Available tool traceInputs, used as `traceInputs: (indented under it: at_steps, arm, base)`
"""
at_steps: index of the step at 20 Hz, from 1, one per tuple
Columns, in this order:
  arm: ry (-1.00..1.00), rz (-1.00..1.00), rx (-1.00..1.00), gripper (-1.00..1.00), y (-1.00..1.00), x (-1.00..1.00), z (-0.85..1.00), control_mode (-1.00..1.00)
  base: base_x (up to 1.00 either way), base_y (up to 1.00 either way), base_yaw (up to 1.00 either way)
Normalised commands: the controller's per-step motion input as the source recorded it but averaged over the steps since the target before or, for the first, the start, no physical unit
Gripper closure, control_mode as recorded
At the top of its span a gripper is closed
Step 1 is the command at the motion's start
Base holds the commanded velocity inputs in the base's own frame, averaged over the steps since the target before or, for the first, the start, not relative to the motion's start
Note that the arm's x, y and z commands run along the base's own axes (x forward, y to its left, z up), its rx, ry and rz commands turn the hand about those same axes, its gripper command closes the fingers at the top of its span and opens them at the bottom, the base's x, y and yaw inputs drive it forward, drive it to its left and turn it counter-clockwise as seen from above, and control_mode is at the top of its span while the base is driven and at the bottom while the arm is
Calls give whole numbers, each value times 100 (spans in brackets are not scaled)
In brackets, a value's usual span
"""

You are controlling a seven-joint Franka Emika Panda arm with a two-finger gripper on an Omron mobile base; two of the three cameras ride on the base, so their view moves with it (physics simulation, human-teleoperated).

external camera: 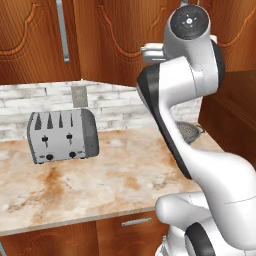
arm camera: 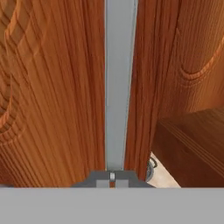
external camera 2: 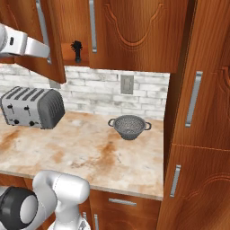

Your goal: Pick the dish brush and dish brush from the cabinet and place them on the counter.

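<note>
Gripper (arm camera: 112, 176) pressed up close against the cabinet (external camera 2: 134, 31) door, long silver bar handle (arm camera: 117, 87) running straight up from between the finger tips in the hand view. Tips nearly hidden at the bottom edge there, so cannot tell whether clamped on the bar or loose. Arm (external camera: 185, 75) raised high in the left base view, wrist up at door level; forearm seen reaching in from the left edge of the right base view, ending in front of the swung-out door, at its handle. That door stood ajar, leaving a narrow gap onto the shelf inside. One dish brush (external camera 2: 77, 50) visible through the gap in the right base view, standing upright on the shelf, bristly head up, near the shelf's front edge. Second brush not made out. Counter (external camera 2: 90, 148) carried a toaster (external camera 2: 31, 108) toward the back-left, against the white brick wall, and a mesh colander (external camera 2: 129, 126) toward the back-right, well apart from the toaster. Sliver of colander rim also showed low in the hand view, below the door edge.
</note>
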Motion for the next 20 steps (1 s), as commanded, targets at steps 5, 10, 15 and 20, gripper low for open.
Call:
traceInputs:
  at_steps: [5,10,15,20]
  arm:
    - [0,-9,0,100,23,-49,10,-100]
    - [-1,-3,0,100,-1,-44,0,-100]
    - [-4,0,-1,-100,2,-60,0,-100]
    - [0,0,4,-100,-17,-23,0,-100]
  base:
    - [0,0,0]
    - [0,0,0]
    - [0,0,0]
    - [0,0,0]
